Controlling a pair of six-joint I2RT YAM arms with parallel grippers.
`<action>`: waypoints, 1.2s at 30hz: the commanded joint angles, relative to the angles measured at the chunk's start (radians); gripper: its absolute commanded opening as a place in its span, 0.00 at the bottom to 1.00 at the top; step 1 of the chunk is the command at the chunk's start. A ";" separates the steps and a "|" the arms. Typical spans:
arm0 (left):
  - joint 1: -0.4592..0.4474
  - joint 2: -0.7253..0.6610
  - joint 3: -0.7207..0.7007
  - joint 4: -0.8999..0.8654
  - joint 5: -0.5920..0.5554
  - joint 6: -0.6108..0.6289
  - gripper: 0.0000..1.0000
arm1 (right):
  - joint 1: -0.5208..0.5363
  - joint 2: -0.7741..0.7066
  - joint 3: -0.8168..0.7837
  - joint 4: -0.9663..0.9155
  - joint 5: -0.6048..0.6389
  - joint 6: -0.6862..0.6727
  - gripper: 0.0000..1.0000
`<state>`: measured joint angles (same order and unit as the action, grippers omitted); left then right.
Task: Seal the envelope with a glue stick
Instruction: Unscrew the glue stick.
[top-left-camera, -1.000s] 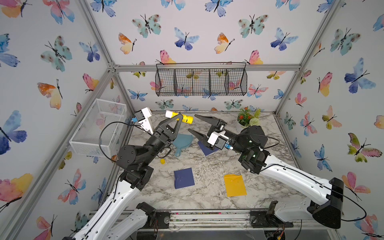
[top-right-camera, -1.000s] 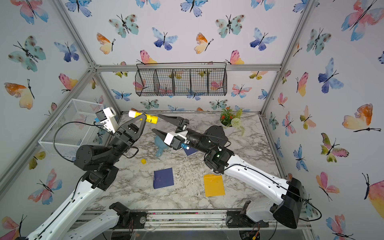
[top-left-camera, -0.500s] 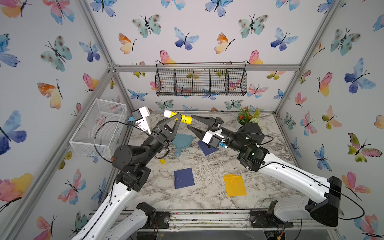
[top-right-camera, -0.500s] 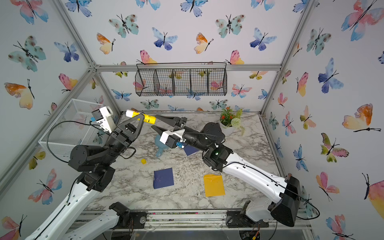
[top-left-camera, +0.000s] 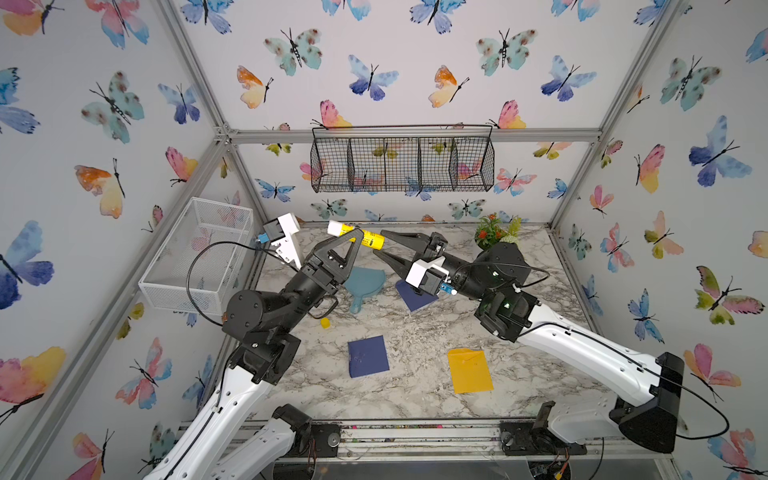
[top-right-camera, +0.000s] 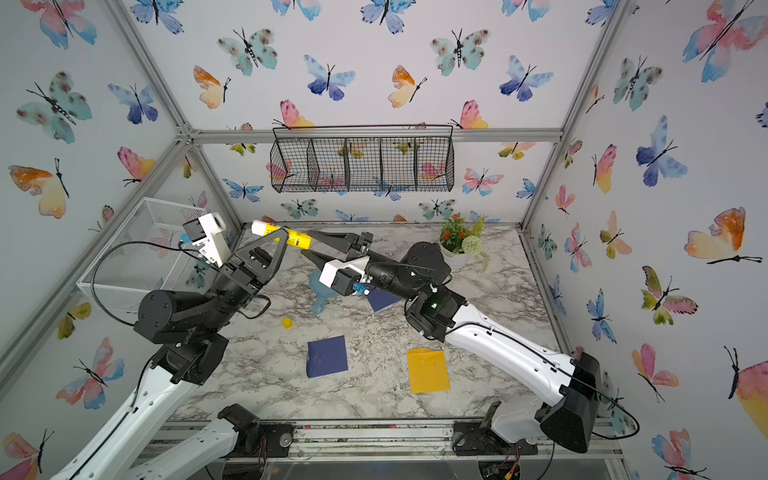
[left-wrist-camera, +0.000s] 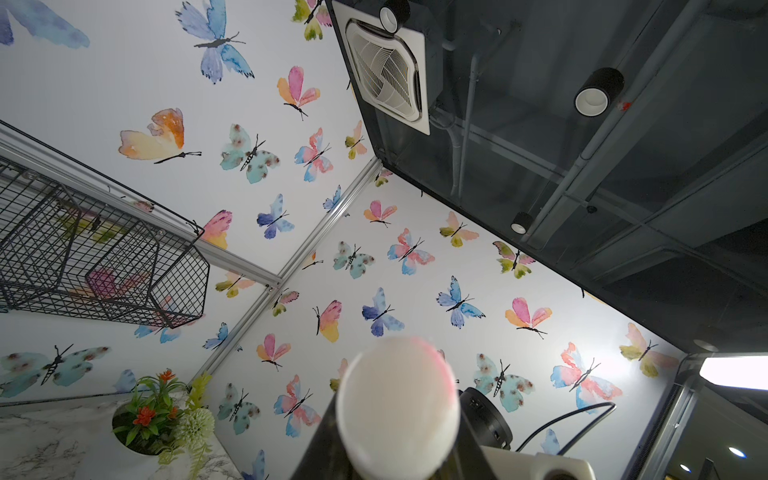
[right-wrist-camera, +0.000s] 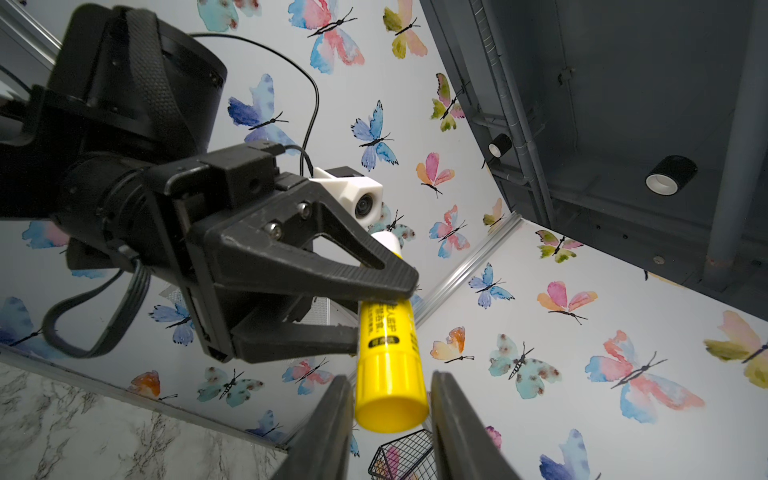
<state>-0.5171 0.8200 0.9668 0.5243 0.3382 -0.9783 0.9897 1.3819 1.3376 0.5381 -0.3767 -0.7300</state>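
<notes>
Glue stick (right-wrist-camera: 390, 365): smooth yellow plastic cylinder

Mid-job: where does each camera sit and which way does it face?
Top views: overhead in front, looking down at the table; left gripper, right gripper, both arms show.
Left wrist: left arm, aimed up past the glue stick's white end at walls and ceiling; own finger barely shows.
Right wrist: right arm, facing the left gripper; own fingers flank the stick's base.
All share the glue stick.

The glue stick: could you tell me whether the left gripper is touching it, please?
Touching. In the right wrist view the left gripper pinches the glue stick, both fingers pressed against its labelled body.
</notes>
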 joint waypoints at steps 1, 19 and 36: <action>0.002 -0.018 0.015 0.023 0.017 0.000 0.00 | 0.000 0.005 0.032 -0.013 -0.026 0.005 0.23; 0.002 -0.005 0.039 0.018 0.053 0.052 0.00 | -0.001 -0.003 0.031 -0.008 -0.019 0.155 0.18; 0.001 0.092 0.163 0.381 0.689 0.488 0.00 | -0.001 0.081 -0.169 0.862 -0.513 1.605 0.11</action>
<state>-0.5133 0.8841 1.0725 0.6865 0.7654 -0.5560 0.9775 1.4097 1.1927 1.0954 -0.6662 0.4896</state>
